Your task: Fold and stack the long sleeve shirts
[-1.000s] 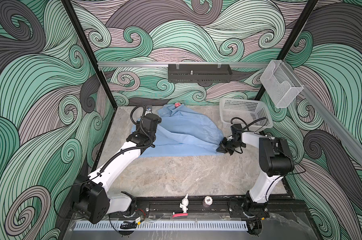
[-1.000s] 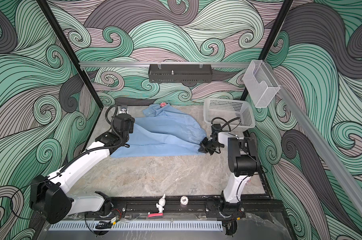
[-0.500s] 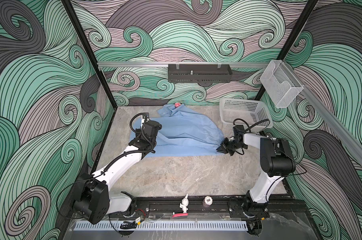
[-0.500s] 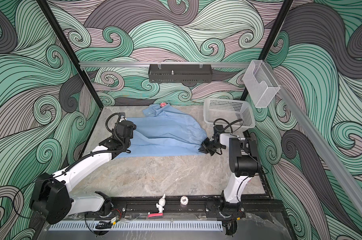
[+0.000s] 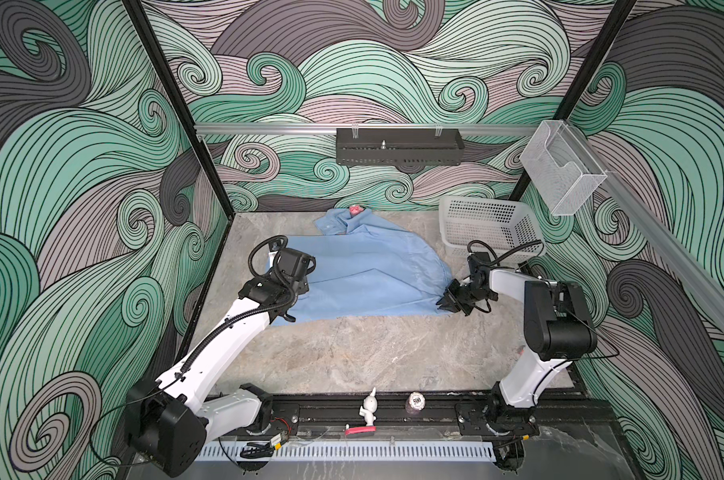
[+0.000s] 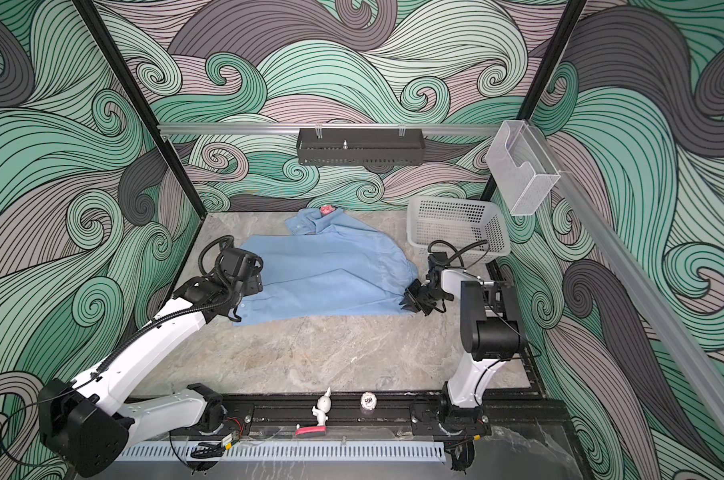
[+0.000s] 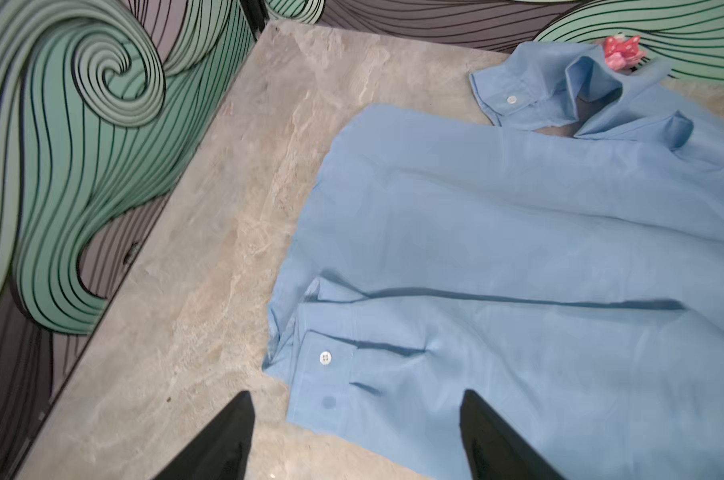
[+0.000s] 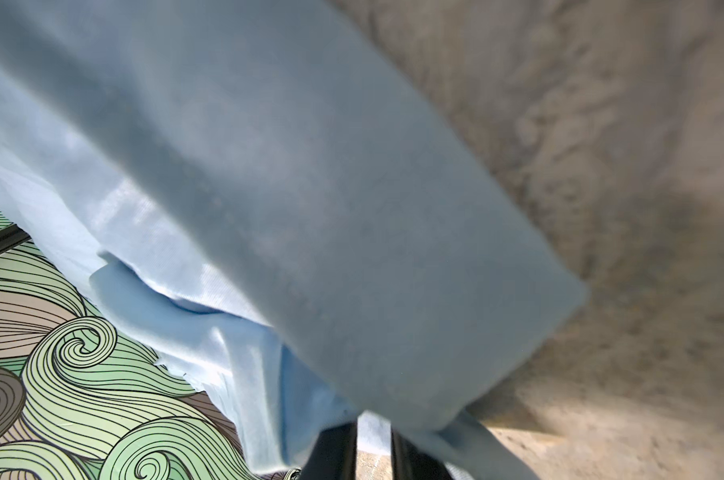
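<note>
Light blue cloth, the long sleeve shirt (image 5: 364, 274), lies spread on the marble tabletop (image 5: 352, 357) at the middle of both top views, one buttoned end bunched toward the back wall. The left arm rises from the lower left of the frame to the shirt's left edge, wrist bent downward. The left gripper (image 7: 354, 399) hangs with its jaws spread wide, gripping nothing, and a buttoned cuff (image 7: 325, 374) lies just beyond the fingers. The right arm doubles back from the right side and reaches low toward the centre. The right gripper (image 5: 445, 305) pinches the shirt's lower right corner, near the white basket (image 5: 476, 199).
</note>
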{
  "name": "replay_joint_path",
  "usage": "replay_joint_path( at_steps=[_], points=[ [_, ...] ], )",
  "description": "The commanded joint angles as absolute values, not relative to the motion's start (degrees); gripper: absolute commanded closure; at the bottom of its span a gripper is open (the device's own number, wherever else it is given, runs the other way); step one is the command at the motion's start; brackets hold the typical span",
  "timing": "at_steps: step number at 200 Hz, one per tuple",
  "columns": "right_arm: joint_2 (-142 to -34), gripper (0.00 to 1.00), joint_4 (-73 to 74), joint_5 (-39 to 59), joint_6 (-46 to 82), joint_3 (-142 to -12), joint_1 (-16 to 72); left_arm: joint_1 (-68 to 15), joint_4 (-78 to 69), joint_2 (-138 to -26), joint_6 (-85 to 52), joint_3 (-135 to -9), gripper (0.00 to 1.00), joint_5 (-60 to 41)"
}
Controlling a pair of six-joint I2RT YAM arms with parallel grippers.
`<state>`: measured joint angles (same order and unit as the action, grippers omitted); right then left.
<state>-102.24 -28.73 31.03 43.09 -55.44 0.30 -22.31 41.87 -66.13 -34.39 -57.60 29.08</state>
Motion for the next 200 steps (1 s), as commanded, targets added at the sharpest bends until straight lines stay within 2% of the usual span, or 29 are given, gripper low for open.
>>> replay_joint_path(
  at_steps=[1,32,63,107,159,200],
  points=[
    [-101.64,0.82,-30.74,29.15,41.93,-54.26,0.18,-16.11,51.99,-66.58,-45.54,-58.59,0.2,16.39],
    [-101.71,0.81,-30.55,29.77,41.41,-53.84,0.15,-5.31,46.87,-68.52,-48.82,-51.51,0.2,3.11],
    [-101.91,0.81,-30.64,30.14,40.89,-53.78,0.27,0.41,40.82,-70.0,-48.83,-46.94,0.19,-0.04],
    [-102.09,0.81,-30.89,30.23,40.43,-53.91,0.3,4.41,29.34,-74.74,-48.65,-41.16,0.22,-2.23],
    [-102.08,0.81,-31.42,30.15,40.08,-54.15,0.32,6.26,26.35,-83.55,-45.88,-41.21,0.31,-4.66],
    [-102.13,0.81,-31.6,30.11,39.92,-54.38,0.43,6.24,24.12,-85.75,-45.53,-40.01,0.43,-6.69]
  ],
)
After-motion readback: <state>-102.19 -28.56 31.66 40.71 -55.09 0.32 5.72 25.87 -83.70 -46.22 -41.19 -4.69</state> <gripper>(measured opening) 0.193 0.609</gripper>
